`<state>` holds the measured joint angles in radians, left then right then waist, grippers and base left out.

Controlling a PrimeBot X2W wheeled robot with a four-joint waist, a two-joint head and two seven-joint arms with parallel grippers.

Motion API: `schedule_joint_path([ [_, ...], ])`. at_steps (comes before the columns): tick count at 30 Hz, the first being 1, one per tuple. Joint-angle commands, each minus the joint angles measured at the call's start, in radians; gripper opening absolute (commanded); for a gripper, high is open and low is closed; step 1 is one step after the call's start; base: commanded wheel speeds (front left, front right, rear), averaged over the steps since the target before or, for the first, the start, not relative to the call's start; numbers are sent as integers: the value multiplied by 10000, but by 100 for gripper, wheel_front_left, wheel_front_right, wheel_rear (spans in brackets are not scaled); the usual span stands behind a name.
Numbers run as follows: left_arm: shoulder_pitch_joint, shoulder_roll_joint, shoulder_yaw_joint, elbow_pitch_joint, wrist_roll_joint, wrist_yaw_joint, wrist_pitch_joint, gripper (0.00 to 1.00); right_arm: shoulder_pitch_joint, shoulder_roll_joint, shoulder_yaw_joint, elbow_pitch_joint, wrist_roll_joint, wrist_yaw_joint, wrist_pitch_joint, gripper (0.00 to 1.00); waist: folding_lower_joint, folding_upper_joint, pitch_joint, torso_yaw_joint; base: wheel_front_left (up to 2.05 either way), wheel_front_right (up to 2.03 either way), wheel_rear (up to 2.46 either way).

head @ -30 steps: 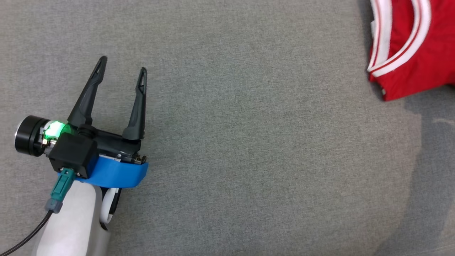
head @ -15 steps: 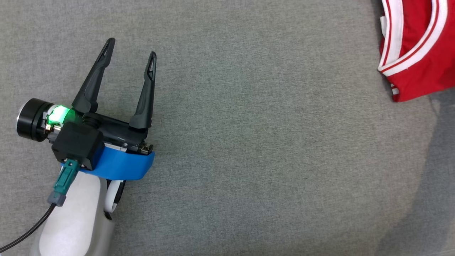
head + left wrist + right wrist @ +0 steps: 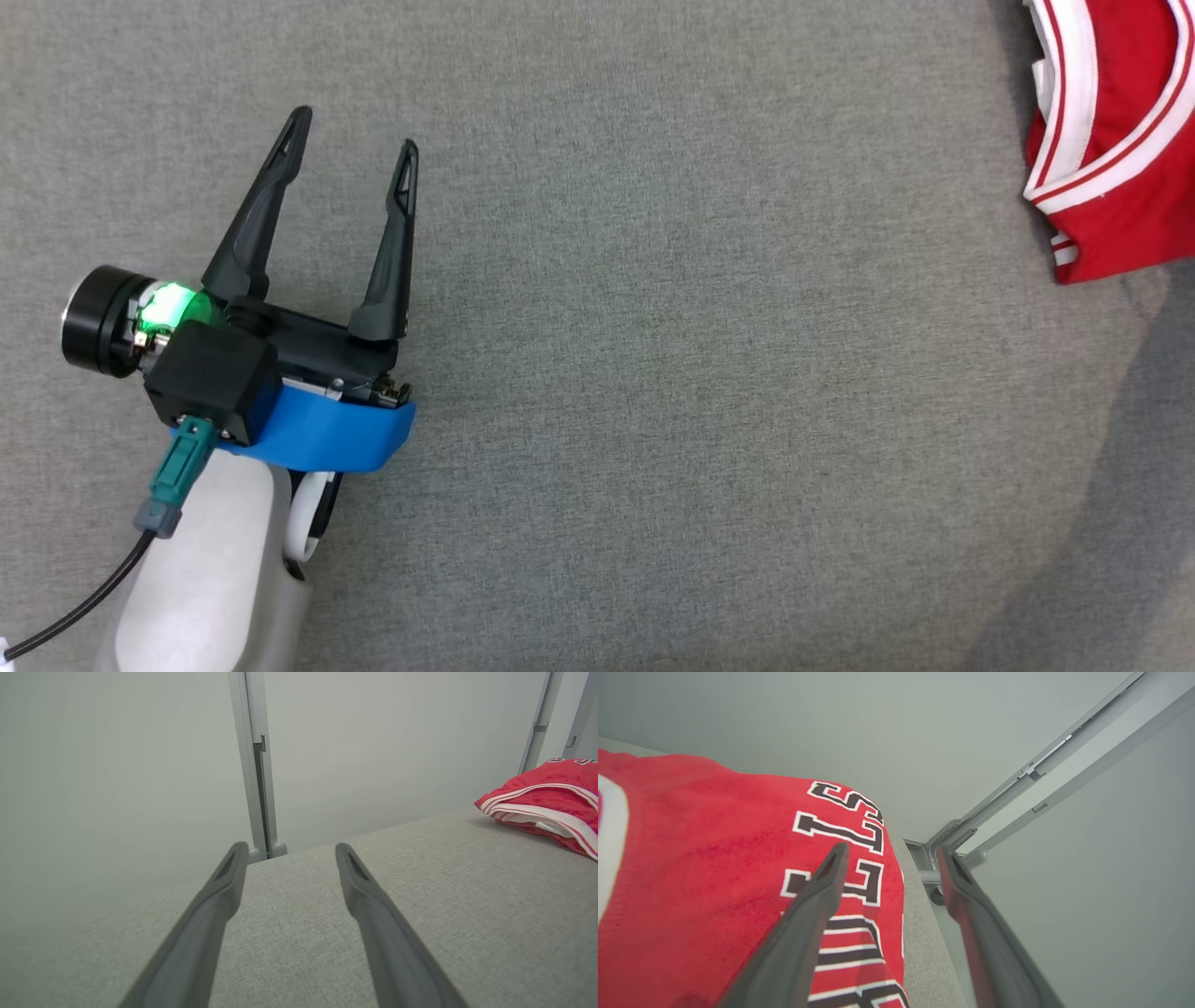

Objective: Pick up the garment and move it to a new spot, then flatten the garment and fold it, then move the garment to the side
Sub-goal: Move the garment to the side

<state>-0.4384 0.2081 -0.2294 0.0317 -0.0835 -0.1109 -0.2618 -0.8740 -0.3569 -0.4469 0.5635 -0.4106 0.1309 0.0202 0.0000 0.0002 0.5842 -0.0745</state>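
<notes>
Two long dark fingers of the left gripper point(image 3: 355, 129) stand well apart with nothing between them, only bare weave showing in the gap. Behind the fingers, on the gripper's body, a green light point(image 3: 168, 306) glows, a blue band point(image 3: 327, 439) wraps the wrist, and a pale forearm point(image 3: 205, 579) with a black cable point(image 3: 75, 611) runs back from there. The gripper is over a grey fabric surface point(image 3: 700, 373). In the left wrist view, the same gripper point(image 3: 290, 848) points toward the surface's far edge, where a pale wall point(image 3: 117, 765) and an upright metal post point(image 3: 254, 765) stand ahead of the fingertips. The garment point(image 3: 1130, 215), red with white and red trim, lies far off to this gripper's right and a little ahead of it, well apart from both fingers; in the left wrist view it sits as a folded heap point(image 3: 537, 798) on the surface.

The right gripper point(image 3: 892, 848) also has its fingers spread, gripping nothing. Its left finger crosses the garment point(image 3: 691, 858) just over the black-and-white lettering point(image 3: 840, 830); whether it touches the cloth cannot be told. Its right finger reaches past the surface's edge point(image 3: 920, 952), with grey rails point(image 3: 1017, 779) beyond it.
</notes>
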Motion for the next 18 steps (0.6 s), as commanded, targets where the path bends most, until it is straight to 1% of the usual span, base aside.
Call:
schedule_joint_path([
  [1, 86, -20, 64, 32, -16, 56, -40, 100, 342, 155, -158, -146, 55, -2, -227, 100, 0, -2, -179, -78, 0, 0, 0],
  [2, 160, -20, 84, 60, -22, 66, -40, 100, 509, 312, -295, -257, 136, -3, -422, 100, 0, -2, -310, -96, 0, 0, 0],
  [3, 336, -37, 127, 121, -45, 85, -40, 100, 920, 662, -487, -533, 392, -2, -851, 100, 0, -2, -611, -118, 0, 0, 0],
  [5, 552, -58, 184, 179, -87, 144, -40, 100, 1463, 1031, -642, -885, 793, -2, -1280, 100, 0, -2, -965, -126, 0, 0, 0],
  [8, 989, -74, 343, 290, -145, 246, -40, 100, 2445, 1730, -619, -1504, 1519, -2, -1802, 100, 0, -2, -1535, -168, 0, 0, 0],
  [10, 1311, -79, 439, 372, -214, 327, -40, 100, 3172, 2223, -449, -1985, 2033, -2, -2049, 100, 0, -2, -1930, -185, 0, 0, 0],
  [13, 1757, -83, 552, 511, -306, 403, -40, 100, 4220, 2680, -83, -2657, 2794, -2, -2239, 100, 0, -2, -2408, -169, 0, 0, 0],
  [15, 2003, -85, 634, 609, -364, 471, -40, 100, 4866, 2898, 336, -3056, 3305, 0, -2330, 100, 0, -2, -2689, -131, 0, 0, 0],
  [18, 2350, -86, 762, 745, -457, 550, -40, 100, 5707, 3015, 1044, -3590, 3925, 0, -2390, 100, 0, -2, -3052, -20, 0, 0, 0],
])
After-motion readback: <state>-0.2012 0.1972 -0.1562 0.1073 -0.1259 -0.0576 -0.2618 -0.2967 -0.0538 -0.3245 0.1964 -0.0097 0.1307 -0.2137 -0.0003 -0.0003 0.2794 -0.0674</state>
